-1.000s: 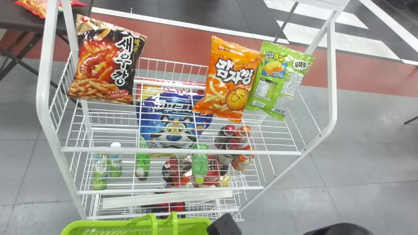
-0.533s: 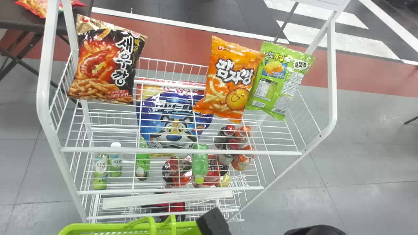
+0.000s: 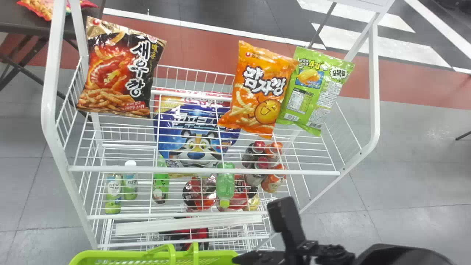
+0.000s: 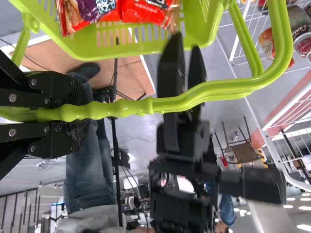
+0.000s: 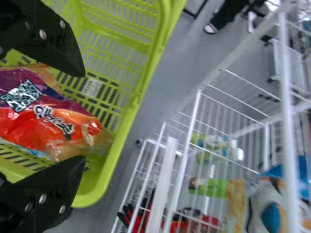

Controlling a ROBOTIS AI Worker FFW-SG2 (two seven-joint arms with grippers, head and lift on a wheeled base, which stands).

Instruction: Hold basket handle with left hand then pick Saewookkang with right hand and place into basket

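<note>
Head view: the Saewookkang (image 3: 119, 73) is at the left of the white rack's (image 3: 206, 171) upper tier—printed face toward the camera, long axis near-vertical, top inclined slightly right. Right gripper (image 3: 257, 232): open, near the basket's (image 3: 147, 253) rim. Right wrist view: basket interior—red snack bag (image 5: 53, 114) inside. Left wrist view: left gripper (image 4: 82, 114) closed on the basket handle (image 4: 194, 100).
</note>
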